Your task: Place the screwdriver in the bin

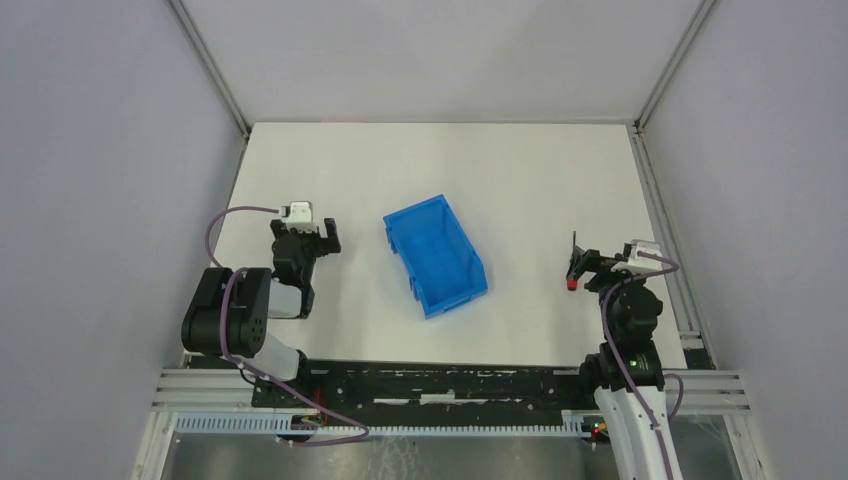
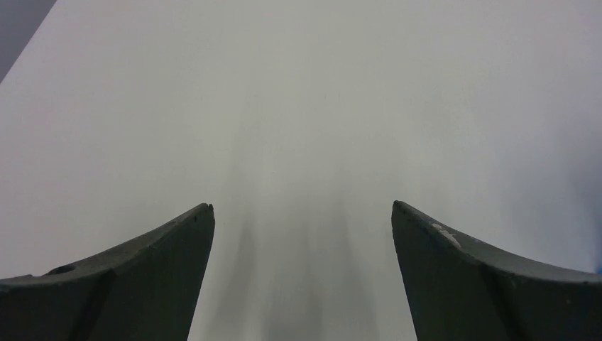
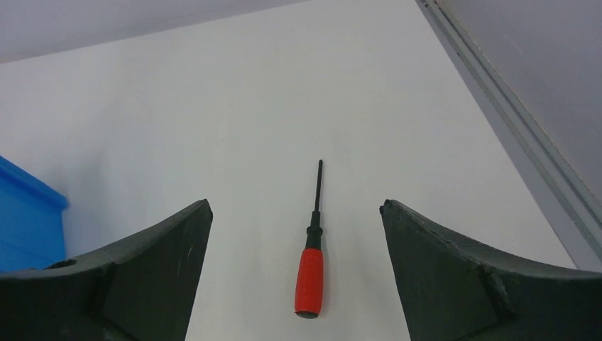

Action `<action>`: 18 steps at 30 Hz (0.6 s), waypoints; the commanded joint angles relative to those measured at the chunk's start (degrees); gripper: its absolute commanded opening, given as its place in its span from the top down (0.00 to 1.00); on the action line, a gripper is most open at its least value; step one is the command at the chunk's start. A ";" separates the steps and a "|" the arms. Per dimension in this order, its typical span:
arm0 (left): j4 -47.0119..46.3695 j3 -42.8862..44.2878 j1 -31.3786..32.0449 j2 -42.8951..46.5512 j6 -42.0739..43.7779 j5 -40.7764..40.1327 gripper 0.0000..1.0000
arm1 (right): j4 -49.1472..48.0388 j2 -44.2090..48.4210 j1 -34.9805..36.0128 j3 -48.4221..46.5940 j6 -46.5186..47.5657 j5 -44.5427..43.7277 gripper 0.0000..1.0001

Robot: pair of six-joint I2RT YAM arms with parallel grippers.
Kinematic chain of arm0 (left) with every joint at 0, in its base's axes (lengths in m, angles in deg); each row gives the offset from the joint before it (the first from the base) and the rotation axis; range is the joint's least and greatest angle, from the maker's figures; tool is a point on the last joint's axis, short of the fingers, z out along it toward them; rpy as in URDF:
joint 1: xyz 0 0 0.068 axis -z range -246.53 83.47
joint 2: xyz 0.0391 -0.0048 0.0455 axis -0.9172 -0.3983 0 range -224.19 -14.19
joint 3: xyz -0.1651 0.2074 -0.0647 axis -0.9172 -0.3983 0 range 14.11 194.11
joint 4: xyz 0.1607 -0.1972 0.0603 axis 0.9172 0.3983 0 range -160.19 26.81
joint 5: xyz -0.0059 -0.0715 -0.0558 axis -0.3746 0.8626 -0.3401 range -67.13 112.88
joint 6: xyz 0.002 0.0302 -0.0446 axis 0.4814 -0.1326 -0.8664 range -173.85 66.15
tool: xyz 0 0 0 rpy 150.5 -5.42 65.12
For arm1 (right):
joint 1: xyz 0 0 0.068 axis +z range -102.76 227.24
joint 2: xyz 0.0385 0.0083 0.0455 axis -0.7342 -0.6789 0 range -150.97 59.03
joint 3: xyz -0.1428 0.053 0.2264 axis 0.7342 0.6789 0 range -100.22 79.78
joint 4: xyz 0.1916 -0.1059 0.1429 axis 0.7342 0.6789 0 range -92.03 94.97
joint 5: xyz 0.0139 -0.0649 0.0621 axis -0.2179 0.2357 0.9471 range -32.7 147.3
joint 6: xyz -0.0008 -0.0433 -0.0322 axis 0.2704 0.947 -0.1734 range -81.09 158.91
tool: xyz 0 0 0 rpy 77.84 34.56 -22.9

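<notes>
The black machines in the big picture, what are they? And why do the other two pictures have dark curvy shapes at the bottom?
They are robot arms, the left arm and the right arm, seen from a camera up above. Each ends in a two-finger gripper and carries its own little camera, so the curvy shapes are its fingers up close. On the white table sits an empty blue bin. The right gripper is open over a small red-handled screwdriver lying on the table, not holding it. The left gripper is open too, holding nothing.
</notes>
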 commanded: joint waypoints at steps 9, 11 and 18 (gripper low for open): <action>-2.23 0.22 0.06 0.64 -1.83 -0.24 0.00 | -9.73 -9.22 -0.09 -16.06 6.42 -1.42 0.02; -2.23 0.22 0.06 0.60 -1.81 -0.22 0.00 | -5.23 -16.53 -0.12 -24.55 7.02 -3.81 0.02; -2.23 0.22 0.06 0.64 -1.82 -0.19 0.00 | 44.65 -63.28 -0.42 -76.55 11.28 1.06 0.02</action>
